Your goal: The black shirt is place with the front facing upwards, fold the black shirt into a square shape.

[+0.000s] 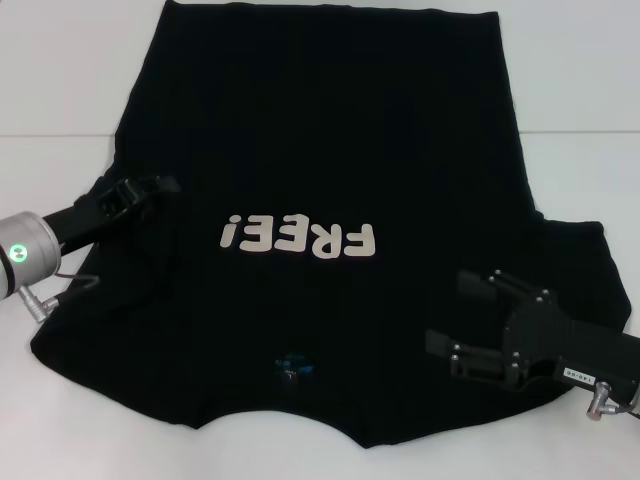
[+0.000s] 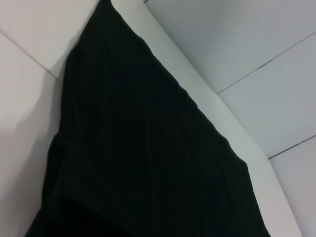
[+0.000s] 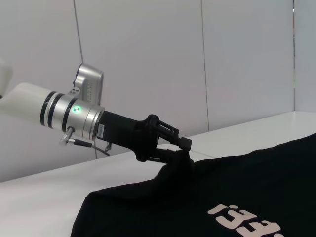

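Lying flat, print up, on the white table (image 1: 60, 80) — large black fabric T-shirt (image 1: 320, 130). Left gripper (image 1: 165, 185) pinched on its left sleeve edge, fabric bunched up. Right gripper (image 1: 455, 312) over right sleeve — fingers spread, holding nothing.

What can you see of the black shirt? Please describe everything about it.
The black shirt is a plain, soft-looking short-sleeved T-shirt, spread front up on the white table, collar toward the robot. White letters "FREE!" cross the chest, and a small blue tag sits at the neck. The left gripper pinches and lifts fabric at its left sleeve, which is bunched. The right gripper is open over the right sleeve.
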Tool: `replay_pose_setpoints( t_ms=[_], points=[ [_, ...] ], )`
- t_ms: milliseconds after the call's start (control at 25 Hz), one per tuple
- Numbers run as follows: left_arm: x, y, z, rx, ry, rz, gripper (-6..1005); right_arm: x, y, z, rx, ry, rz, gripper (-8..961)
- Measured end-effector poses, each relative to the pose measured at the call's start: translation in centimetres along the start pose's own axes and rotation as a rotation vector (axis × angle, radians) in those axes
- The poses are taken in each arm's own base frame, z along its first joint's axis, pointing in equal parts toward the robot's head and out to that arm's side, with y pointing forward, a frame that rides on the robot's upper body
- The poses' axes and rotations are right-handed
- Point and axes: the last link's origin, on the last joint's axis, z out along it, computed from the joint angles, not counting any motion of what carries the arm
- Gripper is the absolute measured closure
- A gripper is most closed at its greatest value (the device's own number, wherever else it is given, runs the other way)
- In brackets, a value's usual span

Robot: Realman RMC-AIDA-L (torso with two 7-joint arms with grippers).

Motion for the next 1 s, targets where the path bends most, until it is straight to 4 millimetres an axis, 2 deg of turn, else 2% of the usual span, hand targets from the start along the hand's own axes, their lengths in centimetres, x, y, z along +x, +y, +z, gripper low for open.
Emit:
replay_pose_setpoints(
  t_ms=[160,360,480,640,720,880,1000],
  points=[
    [-0.5,-0.3,-0.1,-0.004,-0.018,-0.008,704,0.1,0.2,0.1,-0.003,-0.002,0.005,25],
    [-1.7,0.3,0.2,-0.038,-0.077,0.022,471,0.0,0.2,0.2,-0.007,-0.002,0.002,25],
    [-2.0,0.7,0.2,-0.07,-0.099,0.007,268,0.0,0.2,0.2,-0.007,-0.002,0.001,25],
    [-2.2,1.5,-0.1,-0.128,-0.123,0.022,162,0.0,0.2,0.2,-0.006,-0.003,0.002,25],
    [-2.0,1.9,-0.7,-0.17,-0.132,0.097,109,0.1,0.2,0.1,-0.004,-0.003,0.003,25],
    [-2.3,2.2,-3.0,-0.281,-0.137,0.329,110,0.0,-0.2,-0.3,0.035,-0.023,0.032,25],
    [-3.4,2.5,-5.2,-0.397,-0.169,0.56,111,-0.2,-0.9,-1.1,0.082,-0.048,0.11,25]
  ],
)
